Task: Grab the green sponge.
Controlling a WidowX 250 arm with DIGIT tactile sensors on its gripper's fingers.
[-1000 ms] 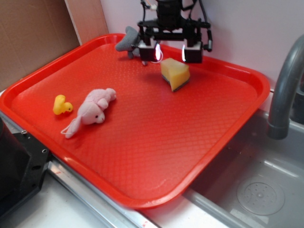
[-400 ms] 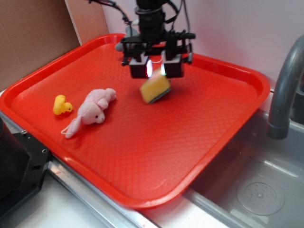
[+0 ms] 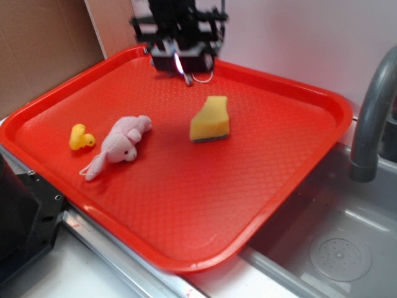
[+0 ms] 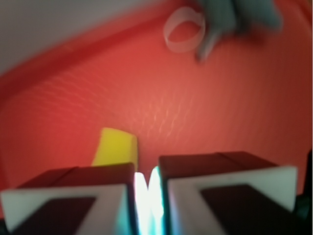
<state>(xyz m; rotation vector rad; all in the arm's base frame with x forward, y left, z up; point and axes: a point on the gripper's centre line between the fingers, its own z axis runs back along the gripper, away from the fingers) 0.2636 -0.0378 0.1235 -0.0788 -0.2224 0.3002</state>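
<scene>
Gripper: we saw the gripper (image 3: pixel 181 61) raised over the far left part of the red tray (image 3: pixel 260 186), blurred in the exterior view. In the wrist view (image 4: pixel 146 188) its jaws were pressed almost together with only a bright sliver between them, and nothing was held in them.
Green sponge: the green sponge (image 3: pixel 209 120) rested on the tray near its middle, yellow foam upward, the thin dark layer along its bottom edge, well apart from the gripper. In the wrist view we made out only a yellow corner (image 4: pixel 116 147) above the left finger.
Other items: we noted a pink plush toy (image 3: pixel 121 143) left of the sponge, a yellow duck (image 3: pixel 80 137) just beside the plush, and a grey plush (image 4: pixel 234 19) with a white loop at the far rim.
Surroundings: a grey faucet (image 3: pixel 372 112) stood at the right over the sink (image 3: pixel 335 248).
</scene>
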